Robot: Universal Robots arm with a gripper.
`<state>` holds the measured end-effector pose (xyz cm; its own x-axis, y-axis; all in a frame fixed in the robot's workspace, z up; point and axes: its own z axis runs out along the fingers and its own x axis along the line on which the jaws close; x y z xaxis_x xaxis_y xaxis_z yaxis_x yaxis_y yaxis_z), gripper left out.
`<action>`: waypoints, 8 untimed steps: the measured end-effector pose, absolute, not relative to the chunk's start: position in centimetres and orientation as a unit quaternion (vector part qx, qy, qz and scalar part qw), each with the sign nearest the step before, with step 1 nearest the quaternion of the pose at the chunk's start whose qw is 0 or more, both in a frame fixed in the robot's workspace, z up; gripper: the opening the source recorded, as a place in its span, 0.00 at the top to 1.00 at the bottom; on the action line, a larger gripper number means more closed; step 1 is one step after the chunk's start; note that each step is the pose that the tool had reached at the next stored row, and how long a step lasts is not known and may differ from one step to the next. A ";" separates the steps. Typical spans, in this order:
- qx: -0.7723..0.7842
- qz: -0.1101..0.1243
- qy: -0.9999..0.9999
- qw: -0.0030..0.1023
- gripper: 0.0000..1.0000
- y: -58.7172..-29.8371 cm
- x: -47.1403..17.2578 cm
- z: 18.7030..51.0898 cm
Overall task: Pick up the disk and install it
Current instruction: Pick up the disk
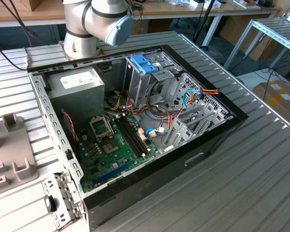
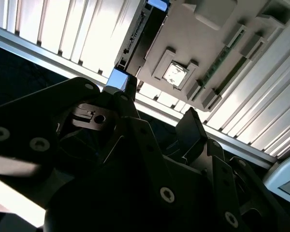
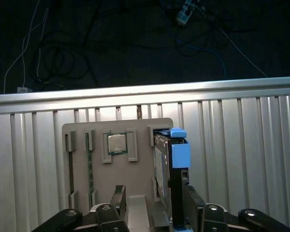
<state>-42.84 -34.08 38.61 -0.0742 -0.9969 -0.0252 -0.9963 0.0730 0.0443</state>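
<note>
**Disk on edge in its tray, wide gripper around it**

In the first wrist view the disk [image 3: 170, 174] stands on its long edge in a slot of a grey tray [image 3: 135, 126]; it is a flat, dark metal block seen edge-on; the edge that faces the camera is black, with blue plastic only at its ends, one a square blue tab; one broad face shows only as a thin pale strip, so I cannot tell what is on it. In the second wrist view the disk [image 2: 137, 43] shows a dark narrow side with small ridges, and a blue piece at each end.

The gripper [image 3: 154, 194] is wide; its two black fingers [image 3: 118, 197] stand well apart, with the disk between them; the disk is much nearer to one finger than to the other; whether that near finger touches it, I cannot tell; the far finger is clearly apart from it, so the disk is not clamped.

On the same tray a square processor chip [image 3: 117, 143] lies flat in its own pocket, just beside the slot of the disk; a thin green memory stick [image 3: 90, 169] stands near the chip, on the side away from the disk. The tray lies on a ribbed metal table [image 3: 29, 159].

In the exterior view the tray [image 1: 5, 145] is at about 8 o'clock from the open computer case [image 1: 150, 180], on the exterior view's left; the arm [image 1: 94, 21] rises at about 11 o'clock from the case; inside the case a grey power box [image 1: 77, 87] sits toward 10 o'clock, a green board [image 1: 116, 145] toward 6 o'clock, and a blue bracket [image 1: 144, 64] sits on top of a metal cage toward 12 o'clock.
</note>
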 end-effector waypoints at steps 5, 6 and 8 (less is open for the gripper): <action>0.680 -0.025 -0.732 0.006 0.40 -33.4 -42.8 38.6; 0.680 -0.025 -0.732 0.006 0.40 -33.3 -42.8 38.6; 0.680 -0.025 -0.732 0.006 0.40 -33.0 -42.8 38.6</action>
<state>-42.84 -33.03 38.61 -0.0743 -0.9969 -0.0251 -0.9963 0.0731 0.0444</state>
